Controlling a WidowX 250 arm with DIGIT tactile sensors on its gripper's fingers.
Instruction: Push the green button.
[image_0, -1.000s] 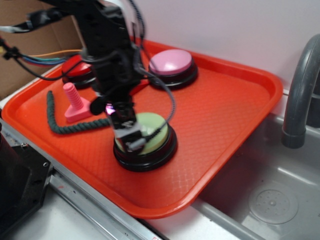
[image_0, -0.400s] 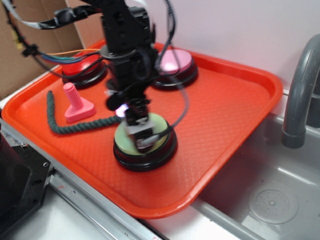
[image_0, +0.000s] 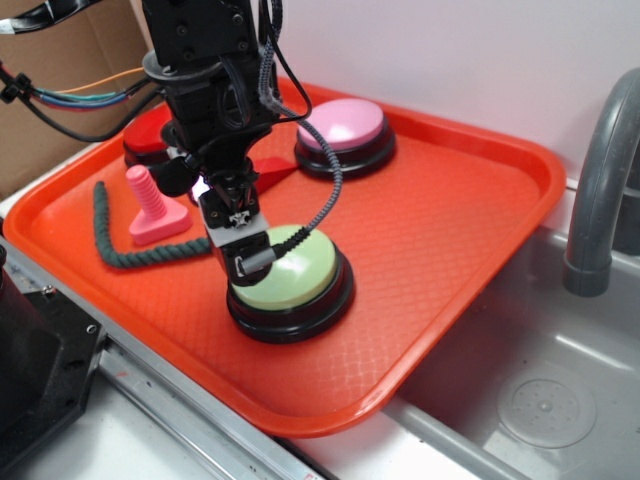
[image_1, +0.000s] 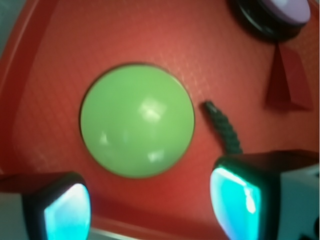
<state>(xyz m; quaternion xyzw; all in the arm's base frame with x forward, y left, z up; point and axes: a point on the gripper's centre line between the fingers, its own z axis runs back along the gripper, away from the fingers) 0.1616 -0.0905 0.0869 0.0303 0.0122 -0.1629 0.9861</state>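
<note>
Green button (image_0: 290, 272) on orange tray (image_0: 470, 230), near front edge. Pincer (image_0: 240, 250) just above its left rim, released, fingers (image_1: 235, 197) spread wide, nothing held. Dark green rope (image_0: 140, 255) and pink screw toy (image_0: 152, 205) left; pink button (image_0: 345, 125) behind.

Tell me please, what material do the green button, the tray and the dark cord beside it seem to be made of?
The green button: probably hard plastic, since its pale domed top shows sharp light glints and its black base is glossy. The tray: likely moulded plastic, orange-red, with a fine diamond-patterned surface and a smooth raised rim. The dark cord: apparently twisted fibre rope, matte, with visible spiral strands.
</note>
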